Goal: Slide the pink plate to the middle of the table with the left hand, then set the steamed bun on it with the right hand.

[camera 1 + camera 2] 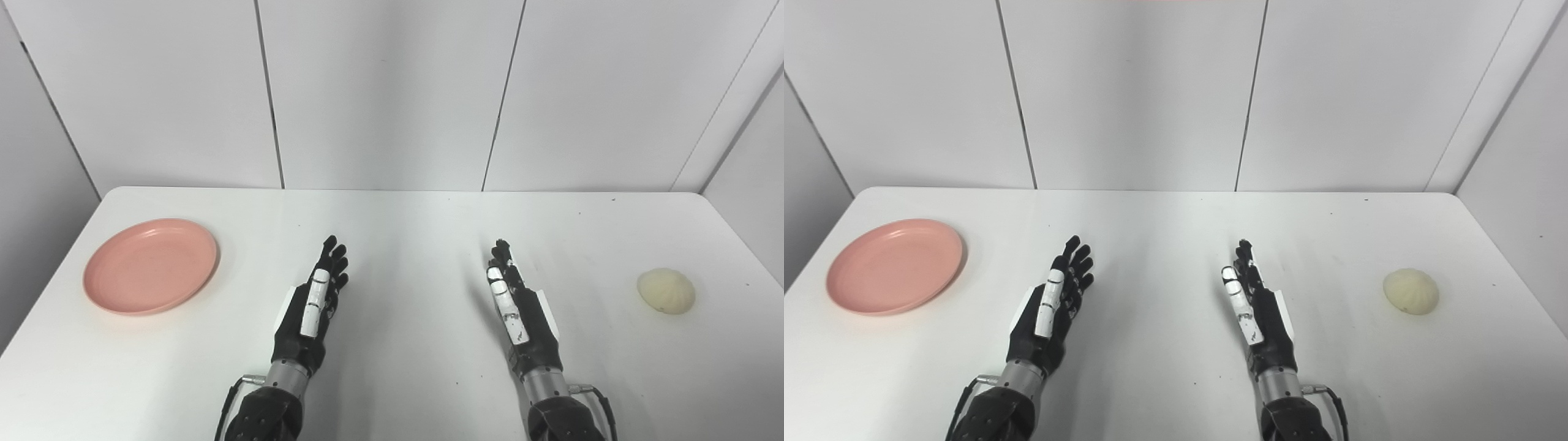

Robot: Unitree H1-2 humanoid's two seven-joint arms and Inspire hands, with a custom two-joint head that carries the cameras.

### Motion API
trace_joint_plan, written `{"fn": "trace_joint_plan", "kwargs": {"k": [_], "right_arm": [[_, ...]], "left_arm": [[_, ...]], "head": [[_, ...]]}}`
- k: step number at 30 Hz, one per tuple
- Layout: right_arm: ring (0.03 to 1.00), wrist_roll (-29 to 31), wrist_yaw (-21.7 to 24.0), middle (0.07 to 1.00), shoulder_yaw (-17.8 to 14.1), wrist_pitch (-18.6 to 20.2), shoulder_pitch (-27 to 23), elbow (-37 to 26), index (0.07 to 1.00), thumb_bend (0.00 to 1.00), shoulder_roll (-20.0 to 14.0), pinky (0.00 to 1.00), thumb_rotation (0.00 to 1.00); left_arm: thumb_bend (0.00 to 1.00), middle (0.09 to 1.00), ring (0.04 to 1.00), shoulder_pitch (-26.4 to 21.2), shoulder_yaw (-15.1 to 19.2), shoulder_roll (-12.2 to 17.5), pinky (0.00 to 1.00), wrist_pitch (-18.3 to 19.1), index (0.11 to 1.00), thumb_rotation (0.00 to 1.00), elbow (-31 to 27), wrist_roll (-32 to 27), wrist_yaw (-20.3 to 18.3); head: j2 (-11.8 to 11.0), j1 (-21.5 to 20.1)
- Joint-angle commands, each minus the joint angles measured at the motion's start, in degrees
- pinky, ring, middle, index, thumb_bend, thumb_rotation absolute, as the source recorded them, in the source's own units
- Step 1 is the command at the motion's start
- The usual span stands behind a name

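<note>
A pink plate point(150, 265) lies empty on the white table point(404, 233) at the far left. A pale steamed bun point(666, 290) sits on the table at the far right. My left hand point(315, 303) rests near the table's front, left of centre, open with fingers stretched forward, well right of the plate. My right hand point(517, 309) rests right of centre, open with fingers stretched forward, well left of the bun. Both hands hold nothing.
White wall panels point(392, 92) stand behind the table's far edge. The table's left and right edges lie close to the plate and the bun.
</note>
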Motion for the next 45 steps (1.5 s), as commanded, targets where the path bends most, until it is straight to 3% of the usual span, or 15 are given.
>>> {"fn": "trace_joint_plan", "kwargs": {"k": [1, 9, 18, 24, 40, 45], "right_arm": [[0.999, -0.1, 0.2, 0.994, 0.1, -2.0, -0.9, -0.5, 1.0, 0.58, 0.1, 1.0, 0.88], [1.0, -0.1, 0.3, 0.997, 0.2, -1.4, -0.8, -1.0, 1.0, 0.58, 0.1, 1.0, 0.88], [1.0, -0.7, 0.2, 0.999, 0.6, -1.5, -0.8, -1.0, 1.0, 0.6, -0.2, 1.0, 0.88], [1.0, -1.1, -0.1, 0.995, 0.6, -2.0, -0.8, -0.8, 1.0, 0.58, -0.2, 1.0, 0.88], [1.0, -1.5, -0.1, 0.994, 0.6, -2.0, -0.8, -0.8, 1.0, 0.59, -0.1, 1.0, 0.88], [1.0, -0.2, 0.7, 0.999, 0.2, -2.1, -0.5, -0.8, 1.0, 0.58, -0.8, 1.0, 0.89]], "left_arm": [[0.65, 1.0, 1.0, 0.3, 0.2, 0.4, 1.0, -0.4, 1.0, 1.0, 1.2, 0.0, 0.0], [0.69, 1.0, 1.0, 0.5, -0.2, 0.7, 1.0, 2.2, 1.0, 1.0, 0.0, -0.3, -0.8], [0.63, 1.0, 1.0, 0.5, 0.0, 0.4, 1.0, 1.2, 1.0, 1.0, 0.2, 0.1, -0.1], [0.68, 1.0, 1.0, 0.5, -0.4, 0.9, 1.0, 3.0, 1.0, 1.0, -0.5, -0.3, -1.0], [0.66, 1.0, 1.0, 0.6, -0.4, 0.6, 1.0, 2.4, 1.0, 1.0, -0.4, -0.3, -0.3], [0.66, 1.0, 1.0, 0.5, -1.2, 0.6, 1.0, -0.5, 1.0, 1.0, 1.4, 1.4, 0.0]], "head": [[0.2, 0.1], [0.1, 0.1], [0.2, 0.1], [0.2, 0.1], [0.1, 0.3], [-1.8, 6.4]]}}
